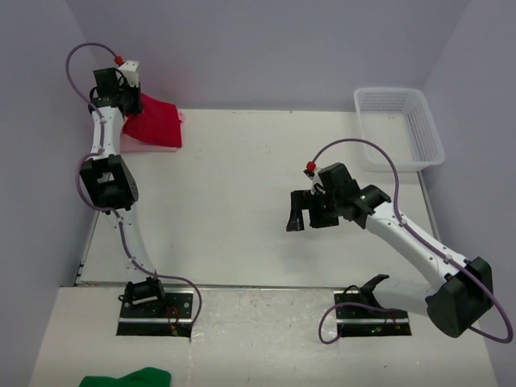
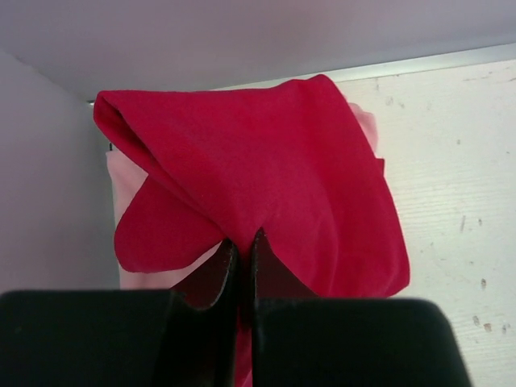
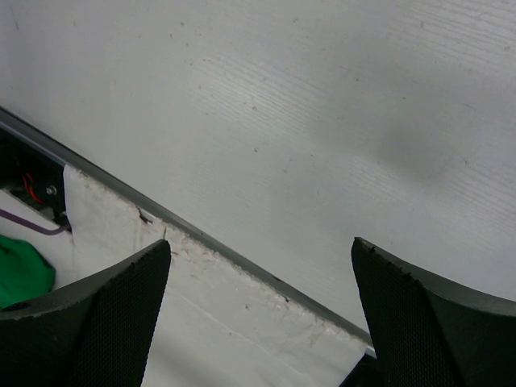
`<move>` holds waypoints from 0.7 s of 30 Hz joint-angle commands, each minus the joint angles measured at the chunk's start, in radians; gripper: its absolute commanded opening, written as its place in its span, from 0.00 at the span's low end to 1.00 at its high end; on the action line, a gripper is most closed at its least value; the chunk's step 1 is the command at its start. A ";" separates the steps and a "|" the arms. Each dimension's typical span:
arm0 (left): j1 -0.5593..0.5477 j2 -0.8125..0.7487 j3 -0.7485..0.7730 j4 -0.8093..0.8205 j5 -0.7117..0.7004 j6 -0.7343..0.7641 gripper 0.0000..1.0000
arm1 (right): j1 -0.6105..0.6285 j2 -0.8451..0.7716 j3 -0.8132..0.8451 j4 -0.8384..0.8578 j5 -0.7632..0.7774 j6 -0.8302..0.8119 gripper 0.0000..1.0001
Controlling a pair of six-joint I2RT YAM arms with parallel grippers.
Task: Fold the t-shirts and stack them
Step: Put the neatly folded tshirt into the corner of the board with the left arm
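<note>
Closest to the left wrist camera, my left fingers are pressed together on a pinch of the red t-shirt, which drapes over the folded pink t-shirt in the far left corner of the counter. I judge I hold it there to settle red squarely on pink for the stack. My right fingers hang spread and empty over the middle right, clear of the cloth.

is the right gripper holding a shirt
No, the right gripper stands wide open above the table, with nothing between its jaws.
</note>
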 commanded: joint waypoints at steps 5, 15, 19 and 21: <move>0.021 0.009 -0.019 0.135 -0.062 0.030 0.00 | 0.004 0.071 0.048 0.015 -0.027 -0.015 0.93; 0.022 0.086 -0.036 0.188 -0.219 0.110 0.05 | 0.004 0.122 0.045 0.032 -0.042 -0.044 0.94; 0.027 0.112 -0.038 0.203 -0.249 0.105 0.11 | 0.001 0.128 0.042 0.037 -0.051 -0.047 0.94; 0.027 0.125 -0.035 0.204 -0.277 0.101 0.08 | 0.001 0.130 0.042 0.040 -0.056 -0.049 0.94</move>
